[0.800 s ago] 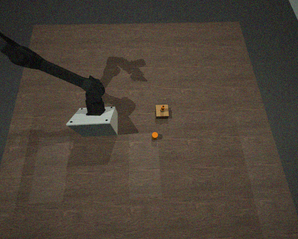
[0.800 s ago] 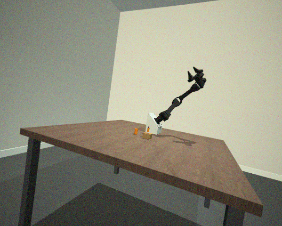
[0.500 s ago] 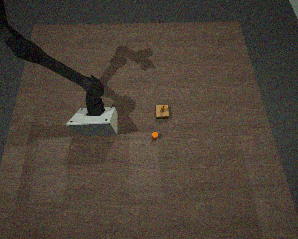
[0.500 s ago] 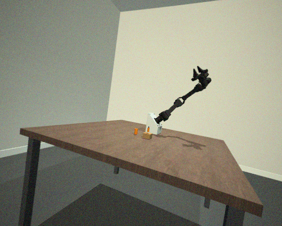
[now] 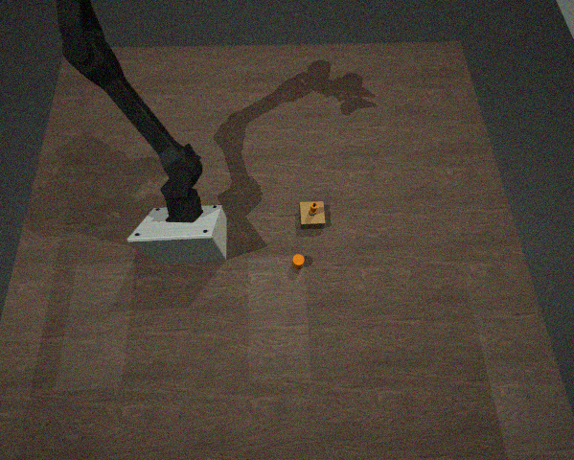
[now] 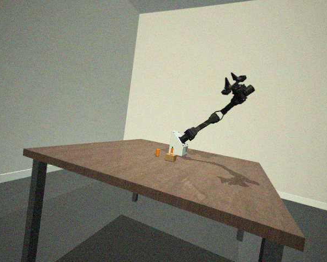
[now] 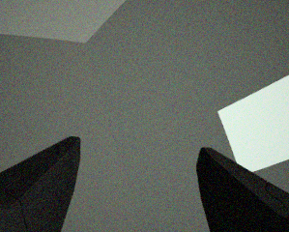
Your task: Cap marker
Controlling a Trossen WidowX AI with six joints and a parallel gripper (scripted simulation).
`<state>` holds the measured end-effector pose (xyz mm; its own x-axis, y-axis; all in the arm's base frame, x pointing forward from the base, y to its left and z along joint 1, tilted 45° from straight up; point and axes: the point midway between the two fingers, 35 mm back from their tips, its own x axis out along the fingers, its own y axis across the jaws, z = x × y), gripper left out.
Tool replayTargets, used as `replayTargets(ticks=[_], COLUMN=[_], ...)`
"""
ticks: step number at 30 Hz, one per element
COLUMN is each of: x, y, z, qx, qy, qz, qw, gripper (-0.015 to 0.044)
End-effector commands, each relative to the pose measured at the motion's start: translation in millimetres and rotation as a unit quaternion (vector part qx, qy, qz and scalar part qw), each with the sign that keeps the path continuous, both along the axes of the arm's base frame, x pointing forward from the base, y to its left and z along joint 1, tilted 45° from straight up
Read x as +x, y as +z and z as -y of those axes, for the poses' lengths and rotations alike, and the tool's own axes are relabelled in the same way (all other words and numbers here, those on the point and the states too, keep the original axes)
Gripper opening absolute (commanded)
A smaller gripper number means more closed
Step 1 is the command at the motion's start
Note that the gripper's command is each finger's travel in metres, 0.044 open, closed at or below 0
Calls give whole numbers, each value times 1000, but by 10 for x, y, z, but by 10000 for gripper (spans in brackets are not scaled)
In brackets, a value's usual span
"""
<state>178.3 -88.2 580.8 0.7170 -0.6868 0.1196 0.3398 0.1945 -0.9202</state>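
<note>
An orange marker (image 5: 312, 208) (image 6: 172, 149) stands upright in a small tan holder block (image 5: 311, 218) (image 6: 170, 157) near the table's middle. Its orange cap (image 5: 298, 260) (image 6: 157, 152) stands loose on the table a short way from the block. My gripper (image 6: 233, 81) (image 7: 140, 153) is raised high in the air, far above and behind the table, pointing upward at the walls and ceiling. Its fingers are open with nothing between them. In the top view only the lower arm shows, and the gripper is out of frame.
The arm's white base (image 5: 182, 232) (image 6: 178, 145) stands on the brown wooden table (image 5: 376, 346) (image 6: 129, 166) next to the holder block. The arm's shadow lies across the table behind the block.
</note>
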Motion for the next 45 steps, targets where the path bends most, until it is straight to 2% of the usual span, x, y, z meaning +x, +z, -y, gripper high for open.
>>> replayTargets(ticks=[1, 7, 15, 20, 26, 31, 36, 40, 43, 45], x=[438, 1123, 1965, 2228, 2263, 2069, 1729, 1333, 1034, 916], y=[-256, -777, -1961, -2825, -3855, -4694, -5378, -5864, -6112, -6186], z=[-69, -157, -124, -77, -41, -61, -153, -310, -462, -530], qx=[14, 71, 223, 350, 513, 652, 762, 825, 836, 830], qy=[18, 58, 83, 69, 9, -84, -207, -344, -452, -496], qz=[-35, -82, -171, -220, -265, -284, -280, -254, -221, -205], qw=[999, 992, 956, 908, 816, 698, 545, 368, 218, 152], gripper=[240, 240, 240, 240, 240, 240, 240, 240, 240, 240])
